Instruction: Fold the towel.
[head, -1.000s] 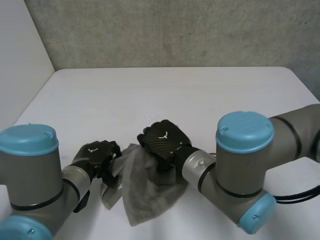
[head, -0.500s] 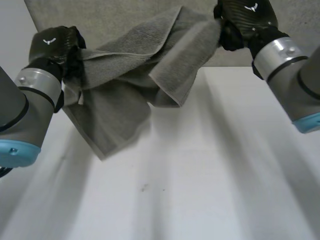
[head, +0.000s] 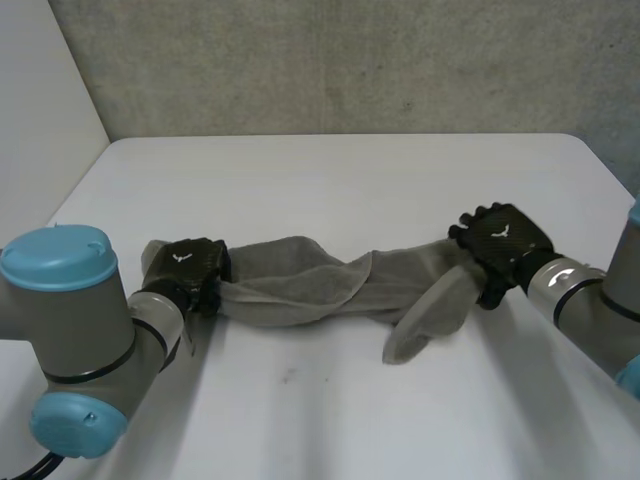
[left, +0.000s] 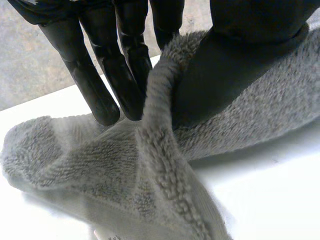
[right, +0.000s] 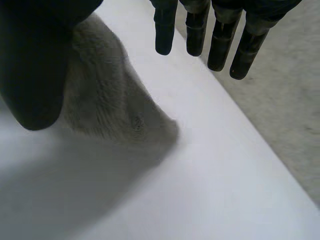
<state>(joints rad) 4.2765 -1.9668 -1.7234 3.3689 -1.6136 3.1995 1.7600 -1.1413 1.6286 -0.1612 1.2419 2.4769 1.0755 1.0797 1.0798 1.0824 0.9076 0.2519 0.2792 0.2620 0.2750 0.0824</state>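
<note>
Pinching one end of the towel (left: 100, 165) between thumb and fingers (left: 120, 75), the left hand (head: 185, 268) holds on, while the right hand's (head: 500, 240) fingers (right: 220, 45) hang straight, clear of the other end — the towel lies twisted across the counter (head: 350, 190), so spreading seems in hand, and next it needs flattening before folding.
</note>
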